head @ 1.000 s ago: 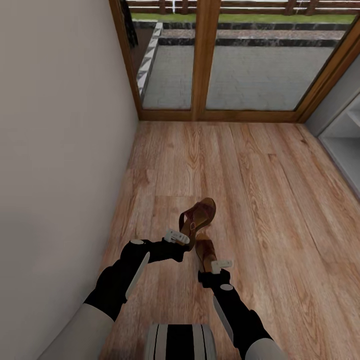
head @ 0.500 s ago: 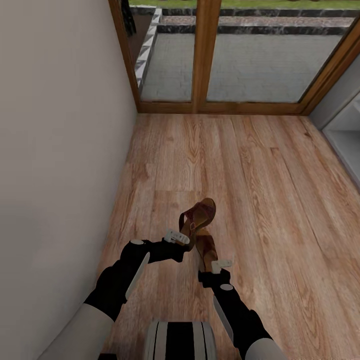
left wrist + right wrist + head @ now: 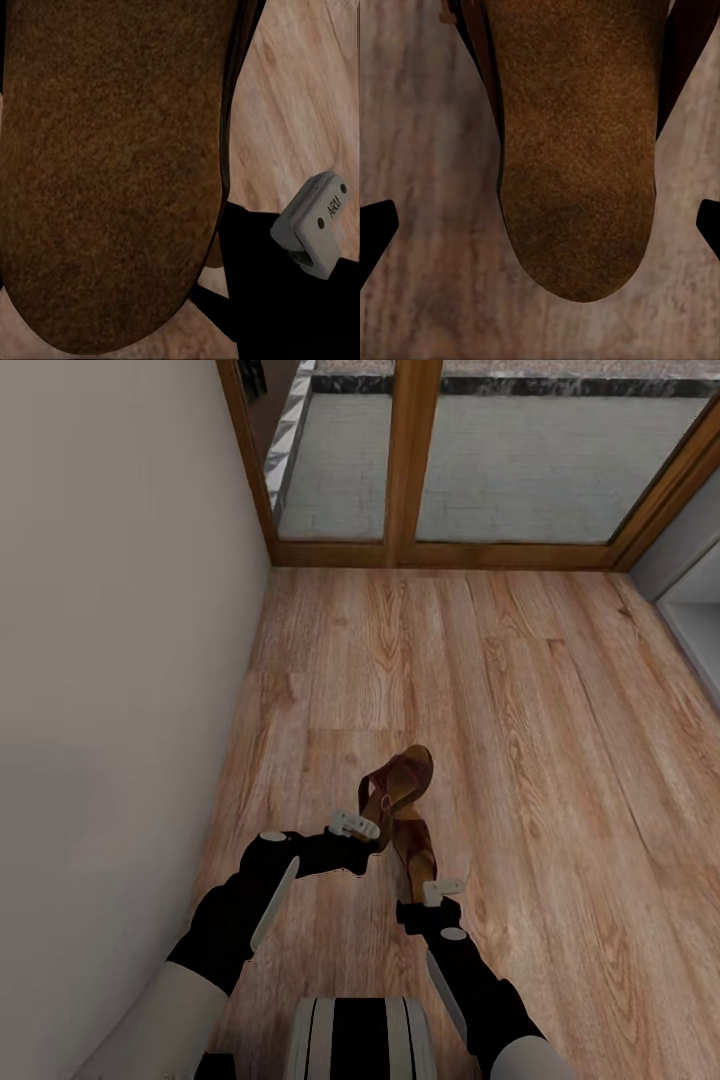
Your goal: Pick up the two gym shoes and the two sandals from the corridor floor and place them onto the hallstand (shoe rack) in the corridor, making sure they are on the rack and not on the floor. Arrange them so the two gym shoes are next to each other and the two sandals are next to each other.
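Two dark brown sandals are in sight. One sandal [image 3: 405,778] hangs tilted above the corridor floor [image 3: 560,760], and my left gripper [image 3: 372,828] is shut on its heel end; its tan footbed [image 3: 112,172] looms close in the left wrist view. The other sandal [image 3: 413,848] lies flat on the planks. My right gripper [image 3: 425,880] hovers open at its near end. In the right wrist view the black fingertips [image 3: 375,232] stand well apart from that sandal [image 3: 577,150] on both sides. The gym shoes are out of view.
A plain wall [image 3: 100,660] runs close along my left. Wood-framed glass doors [image 3: 500,450] close the corridor ahead. The corner of a pale white unit [image 3: 695,610] shows at the right edge; I cannot tell which unit it is. Open planks stretch ahead and to the right.
The camera has moved: the doors and floor sit higher in the picture. The lying sandal shifted with the floor, so more of it shows beyond the right gripper. The left gripper still holds its sandal.
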Robot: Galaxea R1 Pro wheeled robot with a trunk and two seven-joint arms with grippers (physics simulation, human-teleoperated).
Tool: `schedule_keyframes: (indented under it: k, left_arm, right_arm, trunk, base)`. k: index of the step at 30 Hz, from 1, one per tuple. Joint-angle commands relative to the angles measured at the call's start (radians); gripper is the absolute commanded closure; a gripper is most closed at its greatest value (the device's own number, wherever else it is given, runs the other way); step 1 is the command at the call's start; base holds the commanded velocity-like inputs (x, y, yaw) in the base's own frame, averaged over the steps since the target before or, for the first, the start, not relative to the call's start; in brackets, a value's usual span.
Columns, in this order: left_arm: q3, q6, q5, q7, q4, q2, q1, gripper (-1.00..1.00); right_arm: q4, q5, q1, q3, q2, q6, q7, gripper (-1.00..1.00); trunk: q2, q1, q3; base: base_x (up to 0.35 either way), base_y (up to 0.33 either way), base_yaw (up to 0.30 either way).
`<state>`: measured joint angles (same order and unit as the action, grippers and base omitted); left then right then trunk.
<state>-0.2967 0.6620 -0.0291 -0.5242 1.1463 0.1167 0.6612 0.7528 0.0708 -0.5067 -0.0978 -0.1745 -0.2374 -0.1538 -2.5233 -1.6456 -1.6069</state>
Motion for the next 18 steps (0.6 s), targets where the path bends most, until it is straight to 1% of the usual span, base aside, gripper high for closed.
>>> schedule_keyframes:
  k: [1,9,14,18]
  left_arm:
    - [0.001,0.007,0.002,-0.004,0.007,0.000,0.006,1.00]
    - [0.001,0.015,0.000,-0.002,0.042,0.003,0.050,1.00]
    - [0.001,0.022,0.000,-0.002,0.044,0.002,0.060,1.00]
    - [0.001,0.023,0.000,-0.002,0.044,0.002,0.061,1.00]
  right_arm:
    - [0.002,0.007,0.000,-0.002,0.000,-0.008,-0.004,-1.00]
    - [0.002,0.007,0.000,-0.002,0.000,-0.008,-0.004,-1.00]
    - [0.002,0.007,0.000,-0.001,0.000,-0.008,-0.005,-1.00]
    - [0.003,0.007,0.000,-0.001,0.000,-0.008,-0.006,-1.00]
  trunk:
    - [0.000,0.000,-0.001]
    - [0.000,0.000,-0.001]
    - [-0.001,-0.002,-0.026]
    - [-0.001,-0.002,-0.032]
  base:
    - [0.000,0.000,0.000]
    - [0.000,0.000,0.000]
    - [0.000,0.000,0.000]
    - [0.000,0.000,0.000]
